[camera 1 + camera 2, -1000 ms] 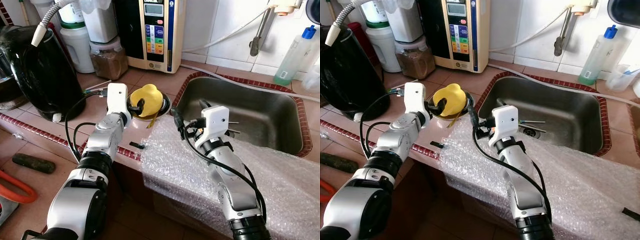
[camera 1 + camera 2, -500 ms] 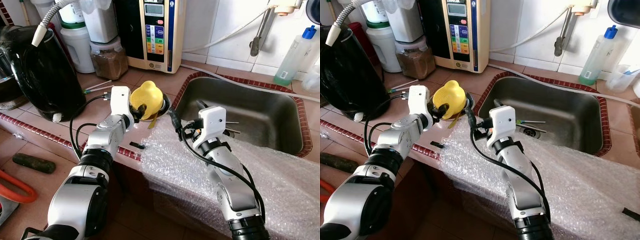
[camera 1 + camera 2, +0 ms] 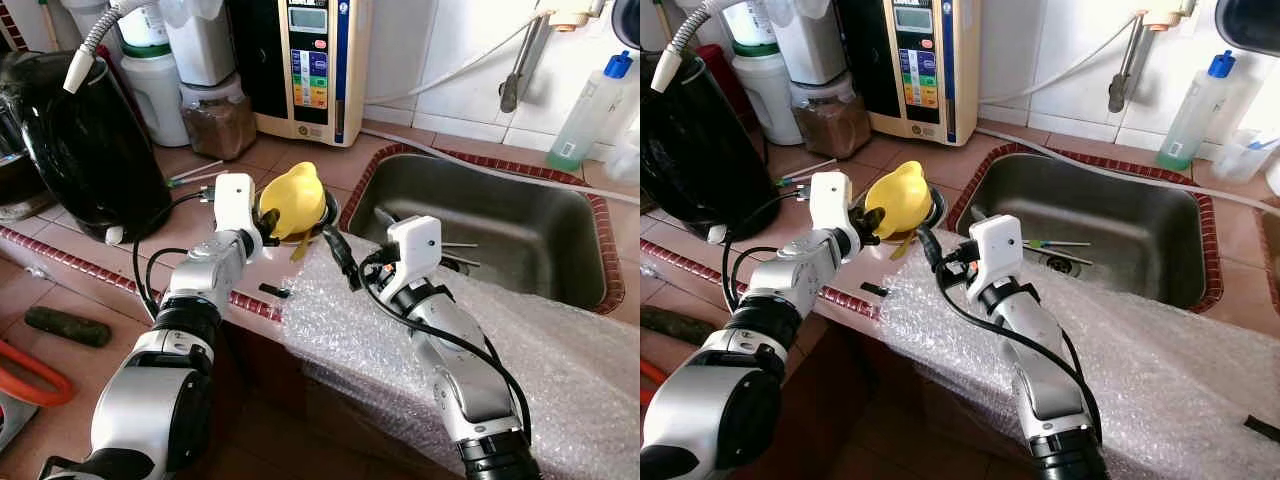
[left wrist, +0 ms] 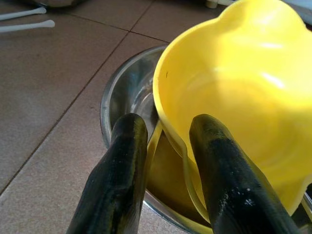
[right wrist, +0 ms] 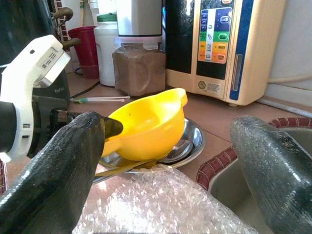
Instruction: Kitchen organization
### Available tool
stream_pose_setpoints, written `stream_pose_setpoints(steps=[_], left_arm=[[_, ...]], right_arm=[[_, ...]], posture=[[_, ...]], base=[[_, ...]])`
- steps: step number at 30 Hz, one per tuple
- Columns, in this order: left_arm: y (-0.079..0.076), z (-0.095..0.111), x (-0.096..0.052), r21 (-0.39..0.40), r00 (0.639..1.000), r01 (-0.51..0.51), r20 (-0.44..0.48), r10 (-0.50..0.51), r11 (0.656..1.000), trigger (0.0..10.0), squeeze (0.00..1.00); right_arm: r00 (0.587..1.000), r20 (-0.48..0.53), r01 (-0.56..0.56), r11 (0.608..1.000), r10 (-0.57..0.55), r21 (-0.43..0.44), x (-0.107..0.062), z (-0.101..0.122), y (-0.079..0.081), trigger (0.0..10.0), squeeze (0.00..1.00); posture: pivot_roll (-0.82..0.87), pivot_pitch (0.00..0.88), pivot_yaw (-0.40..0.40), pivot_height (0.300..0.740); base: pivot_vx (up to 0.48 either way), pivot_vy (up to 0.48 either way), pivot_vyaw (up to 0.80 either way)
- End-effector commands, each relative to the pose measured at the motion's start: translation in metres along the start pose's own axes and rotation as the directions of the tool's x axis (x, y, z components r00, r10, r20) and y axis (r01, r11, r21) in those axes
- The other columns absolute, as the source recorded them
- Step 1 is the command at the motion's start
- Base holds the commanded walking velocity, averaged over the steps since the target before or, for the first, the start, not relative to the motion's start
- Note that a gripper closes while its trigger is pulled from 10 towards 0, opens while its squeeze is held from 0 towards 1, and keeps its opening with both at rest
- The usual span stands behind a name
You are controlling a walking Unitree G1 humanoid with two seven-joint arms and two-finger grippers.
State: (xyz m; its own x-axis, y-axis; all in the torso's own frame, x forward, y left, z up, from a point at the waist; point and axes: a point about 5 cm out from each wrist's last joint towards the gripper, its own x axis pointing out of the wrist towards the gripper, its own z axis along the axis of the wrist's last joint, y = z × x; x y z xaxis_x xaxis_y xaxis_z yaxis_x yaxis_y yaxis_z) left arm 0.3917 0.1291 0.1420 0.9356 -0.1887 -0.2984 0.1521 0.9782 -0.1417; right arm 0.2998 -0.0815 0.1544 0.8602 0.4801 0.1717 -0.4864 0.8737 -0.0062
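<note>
Yellow bowl [image 3: 294,197] pinched at its rim, tilted over a steel dish [image 4: 127,92].

Smooth plastic with a wavy lip, the bowl sits on the tiled counter [image 3: 180,235] left of the sink [image 3: 500,225]. The left gripper [image 3: 268,219] clamps its near rim, one finger inside, one outside. The right gripper [image 3: 343,262] hangs spread wide above crinkled bubble wrap [image 3: 540,350] draped over the counter's near edge.

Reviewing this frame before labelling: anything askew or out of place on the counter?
Yes. The yellow bowl sits tilted in the steel dish, its rim pinched by the left end effector. A bubble wrap sheet droops over the counter edge by the sink. The right end effector is open beside the bowl.
</note>
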Motion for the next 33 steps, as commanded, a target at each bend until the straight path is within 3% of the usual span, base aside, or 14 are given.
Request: stream_pose_setpoints(steps=[1,3,11,17,27,33], left_arm=[[0.004,0.003,0.0,0.002,1.0,-0.018,0.006,0.018,1.0,0.0,0.0],[0.008,0.009,-0.001,0.007,0.997,-0.06,0.05,0.06,0.998,0.0,0.0],[0.013,0.01,-0.002,0.019,0.994,-0.08,0.075,0.078,0.997,0.0,0.0],[0.017,0.019,-0.004,-0.024,0.981,-0.107,0.162,0.109,0.994,0.0,0.0],[0.01,0.029,-0.006,-0.109,0.959,-0.058,0.269,0.086,0.992,0.0,0.0],[0.006,0.036,-0.008,-0.076,0.938,-0.044,0.341,0.067,0.996,0.0,0.0]], right_arm=[[1.0,-0.005,-0.011,1.0,0.011,0.003,0.003,0.002,0.0,10.0,0.0],[0.998,-0.028,-0.05,0.999,0.051,0.008,0.001,-0.002,0.004,10.0,0.0],[0.993,-0.08,-0.09,0.996,0.089,-0.004,0.0,-0.01,0.008,10.0,0.0],[0.992,-0.087,-0.091,0.996,0.09,-0.003,0.0,-0.011,0.008,10.0,0.0],[0.992,-0.09,-0.087,0.996,0.085,-0.011,0.001,-0.011,0.006,10.0,0.0],[0.995,-0.076,-0.06,0.998,0.058,-0.02,0.003,-0.009,0.004,10.0,0.0]], posture=[[0.02,0.0,0.063,0.74],[0.02,0.0,0.063,0.74],[0.03,0.0,0.061,0.74],[0.03,0.0,0.056,0.74],[0.03,0.0,0.051,0.74],[0.02,0.0,0.052,0.74]], base=[[0.0,0.0,0.0],[0.0,0.0,0.0],[0.0,0.0,0.0],[0.0,0.0,0.0],[0.0,0.0,0.0],[0.0,0.0,0.0]])
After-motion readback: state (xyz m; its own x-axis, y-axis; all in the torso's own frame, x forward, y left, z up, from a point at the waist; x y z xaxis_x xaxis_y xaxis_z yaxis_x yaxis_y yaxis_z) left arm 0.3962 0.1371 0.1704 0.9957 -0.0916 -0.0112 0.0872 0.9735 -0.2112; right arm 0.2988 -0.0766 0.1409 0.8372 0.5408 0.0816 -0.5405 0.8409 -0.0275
